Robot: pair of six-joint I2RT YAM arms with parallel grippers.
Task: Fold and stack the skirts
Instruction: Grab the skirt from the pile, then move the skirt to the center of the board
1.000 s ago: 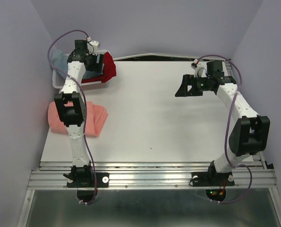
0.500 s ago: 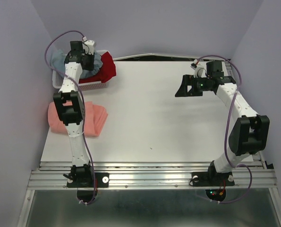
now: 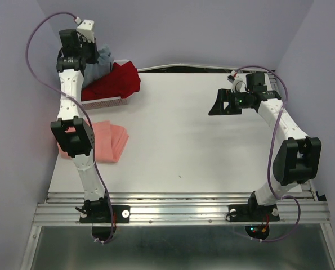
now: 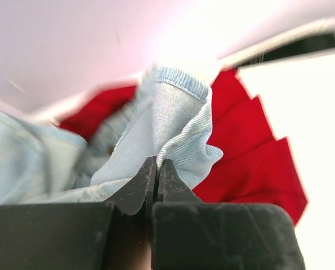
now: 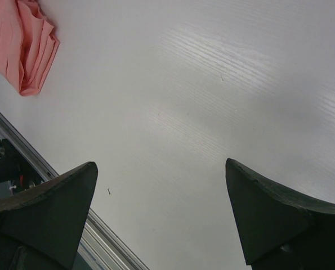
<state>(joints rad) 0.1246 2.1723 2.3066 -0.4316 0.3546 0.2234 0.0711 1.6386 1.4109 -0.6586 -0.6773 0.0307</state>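
My left gripper (image 3: 94, 55) is raised over the white mesh basket (image 3: 102, 102) at the back left, shut on a fold of the dusty blue-grey skirt (image 3: 104, 57). In the left wrist view the pale blue cloth (image 4: 173, 112) bunches out from the tips of the closed left gripper (image 4: 156, 163). Under it the dark red pleated skirt (image 4: 251, 157) lies in the basket and spills over the rim (image 3: 119, 83). The salmon-pink skirt (image 3: 108, 140) lies folded on the table's left side. My right gripper (image 3: 215, 106) hovers open above the table at the right, holding nothing (image 5: 160, 167).
The purple back and side walls stand close around the basket corner. The right wrist view shows bare white table (image 5: 212, 84), a corner of the pink skirt (image 5: 32, 45) and the metal rail (image 5: 71, 225) at the near edge.
The left gripper closed on the blue-grey skirt in the basket and rose up and back-left, pulling the cloth up off the red skirt. The right arm has not moved.
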